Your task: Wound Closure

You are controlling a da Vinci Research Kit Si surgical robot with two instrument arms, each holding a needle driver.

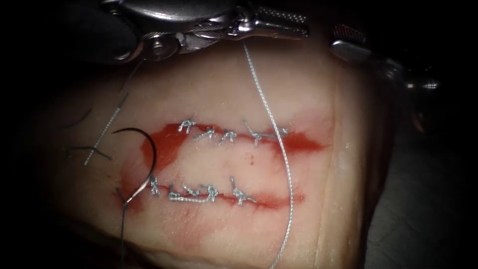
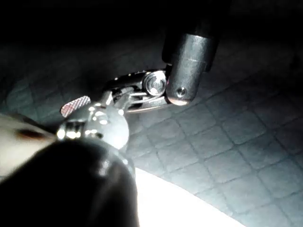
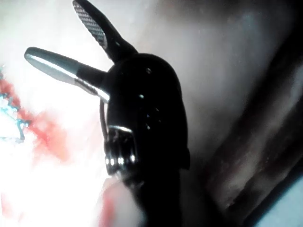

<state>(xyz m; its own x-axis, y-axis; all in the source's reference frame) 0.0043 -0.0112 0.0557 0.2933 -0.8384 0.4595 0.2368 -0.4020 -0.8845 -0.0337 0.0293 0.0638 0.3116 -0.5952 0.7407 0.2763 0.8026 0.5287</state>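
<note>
Endoscope view: the tissue point(image 1: 224, 94) bears two cuts closed with knotted stitches point(image 1: 229, 133) and stained with red fluid point(image 1: 167, 144). The needle point(image 1: 144, 164) lies free at the left end of the lower cut, held by neither tool, and whether its tip enters the tissue cannot be told. The left tool point(image 1: 279, 22) has its jaws open in front of the thread point(image 1: 279, 144), which runs down across both cuts, while the right tool point(image 3: 57, 40), at the tissue's right edge, has its jaws spread and empty.
</note>
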